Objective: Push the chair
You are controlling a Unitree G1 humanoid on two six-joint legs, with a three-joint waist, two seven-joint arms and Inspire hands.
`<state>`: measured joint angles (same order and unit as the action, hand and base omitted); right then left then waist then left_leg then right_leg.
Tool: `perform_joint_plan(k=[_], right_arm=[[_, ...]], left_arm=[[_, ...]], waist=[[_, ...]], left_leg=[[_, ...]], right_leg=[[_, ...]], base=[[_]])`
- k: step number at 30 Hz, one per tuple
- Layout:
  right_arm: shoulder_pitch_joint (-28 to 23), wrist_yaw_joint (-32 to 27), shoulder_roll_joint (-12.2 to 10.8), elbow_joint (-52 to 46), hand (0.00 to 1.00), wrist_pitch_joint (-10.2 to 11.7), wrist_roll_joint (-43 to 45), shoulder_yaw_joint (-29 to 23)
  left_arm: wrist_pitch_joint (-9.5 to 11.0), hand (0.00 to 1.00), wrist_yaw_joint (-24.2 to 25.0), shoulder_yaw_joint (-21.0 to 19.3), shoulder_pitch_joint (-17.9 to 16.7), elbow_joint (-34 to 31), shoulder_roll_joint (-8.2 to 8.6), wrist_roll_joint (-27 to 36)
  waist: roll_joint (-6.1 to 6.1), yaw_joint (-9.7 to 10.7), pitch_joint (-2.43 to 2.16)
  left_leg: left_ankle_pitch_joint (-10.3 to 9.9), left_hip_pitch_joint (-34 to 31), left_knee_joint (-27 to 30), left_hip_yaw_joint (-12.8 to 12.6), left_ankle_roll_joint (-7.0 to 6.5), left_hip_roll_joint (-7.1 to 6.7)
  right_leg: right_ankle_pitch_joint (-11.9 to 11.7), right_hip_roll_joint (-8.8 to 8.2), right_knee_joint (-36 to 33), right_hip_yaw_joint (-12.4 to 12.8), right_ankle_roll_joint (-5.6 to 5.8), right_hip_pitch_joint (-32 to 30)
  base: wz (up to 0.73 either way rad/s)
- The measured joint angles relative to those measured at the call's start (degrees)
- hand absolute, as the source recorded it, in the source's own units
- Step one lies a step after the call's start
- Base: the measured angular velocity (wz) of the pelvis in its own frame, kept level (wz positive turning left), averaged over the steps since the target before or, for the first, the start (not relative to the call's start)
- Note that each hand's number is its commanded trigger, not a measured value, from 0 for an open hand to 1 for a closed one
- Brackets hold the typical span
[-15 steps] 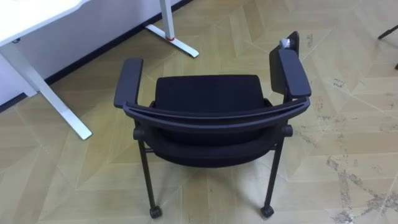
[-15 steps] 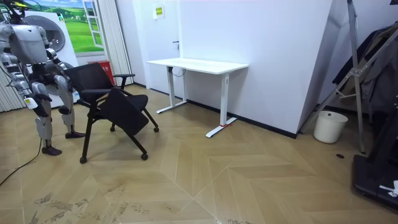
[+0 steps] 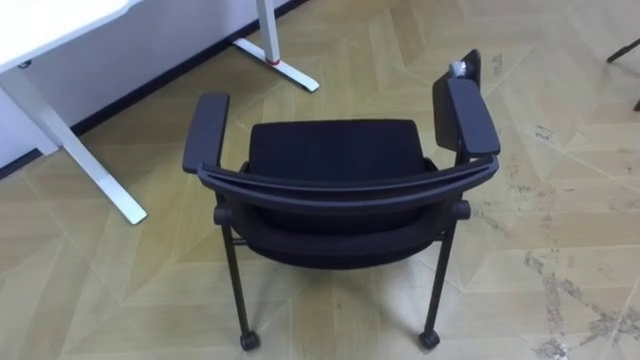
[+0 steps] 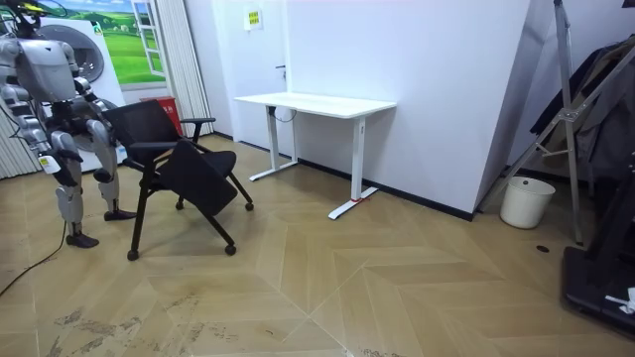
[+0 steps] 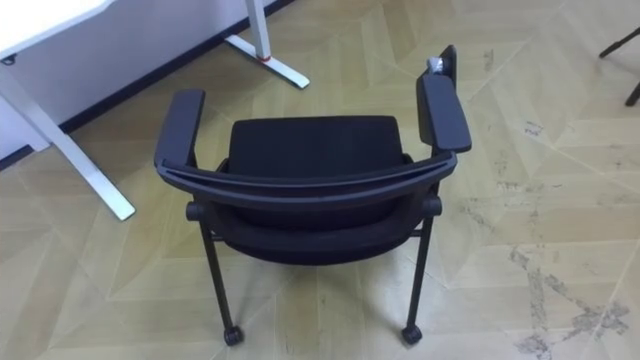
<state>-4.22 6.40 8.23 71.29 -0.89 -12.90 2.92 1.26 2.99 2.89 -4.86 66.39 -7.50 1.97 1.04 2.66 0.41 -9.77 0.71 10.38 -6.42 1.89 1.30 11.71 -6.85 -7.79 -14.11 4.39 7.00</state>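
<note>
white desk (image 4: 316, 102) up against the wall (image 4: 437, 89), flat feet with a red bit on one. pale herringbone wood floor (image 4: 397, 288), pretty scuffed toward the room view's lower left. white bin (image 4: 526, 202) by the wall on the room view's right, tall metal stand (image 4: 568, 109) just beside it. landscape poster (image 4: 124, 40) and something red (image 4: 167, 107) way over on the left.

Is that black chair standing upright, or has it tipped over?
Upright: the chair stands on its legs, rear casters on the wooden floor, seat level.
</note>
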Motion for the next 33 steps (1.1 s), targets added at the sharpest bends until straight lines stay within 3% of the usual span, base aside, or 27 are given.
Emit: perform_joint_plan(k=[10, 20, 21, 27, 29, 33], right_arm=[[-0.09, -0.87, -0.09, -0.11, 0.0, -0.44, 0.23, -0.31], [-0.56, -1.95, -0.05, 0.03, 0.0, -0.34, 0.43, -2.74], [-0.63, -1.87, -0.05, 0.03, 0.0, -0.34, 0.95, -3.5], [-1.16, -1.54, 0.13, -0.03, 0.0, -0.02, 4.08, -7.51], [-1.38, -1.52, 0.41, -0.12, 0.0, 0.05, 4.21, -8.24], [-1.42, -1.44, 1.43, -0.14, 0.0, 0.21, 8.31, -10.98]], left_arm=[[0.04, 0.0, -3.22, -0.62, -0.5, 0.03, 0.35, 1.03], [-0.09, 0.0, -7.2, -5.6, -1.03, -0.57, 1.06, 0.05], [-0.12, 0.0, -7.69, -6.85, -0.93, -0.66, 0.97, -0.74], [-0.46, 0.0, -11.6, -9.56, -0.46, -3.95, -0.58, -7.81], [-1.34, 0.0, -13.41, -9.52, 0.29, -5.87, -1.25, -11.5], [-1.69, 0.0, -15.42, -9.71, 0.6, -13.92, -2.18, -23.38]], waist=[[0.4, -0.03, 0.1], [-0.2, 0.01, -0.21], [-0.28, 0.03, -0.02], [-1.2, 0.14, 0.05], [-2.2, 0.42, 0.26], [-3.53, 0.62, -0.25]], left_leg=[[0.0, 0.14, 0.06, 0.15, 0.0, 0.0], [-0.11, 0.43, 0.27, 0.3, -0.12, -0.02], [-0.15, 0.91, 0.27, 0.28, -0.11, -0.02], [-0.24, 1.46, 0.27, 0.24, -0.15, -0.01], [-0.3, 1.76, 0.26, 0.34, -0.21, -0.01], [-0.31, 1.81, 0.28, 0.31, -0.24, -0.02]], right_leg=[[0.0, 0.0, -0.08, -0.18, 0.0, 0.34], [-0.01, 0.02, -0.15, -0.06, -0.01, 0.66], [-0.01, 0.02, -0.14, -0.09, -0.01, 1.12], [-0.01, 0.01, -0.23, 0.04, -0.02, 1.61], [-0.01, 0.04, -0.22, -0.04, -0.01, 2.01], [-0.01, 0.09, -0.23, 0.6, -0.02, 2.0]], base=[[0.0], [0.0], [0.0], [0.0], [0.0], [0.0]])
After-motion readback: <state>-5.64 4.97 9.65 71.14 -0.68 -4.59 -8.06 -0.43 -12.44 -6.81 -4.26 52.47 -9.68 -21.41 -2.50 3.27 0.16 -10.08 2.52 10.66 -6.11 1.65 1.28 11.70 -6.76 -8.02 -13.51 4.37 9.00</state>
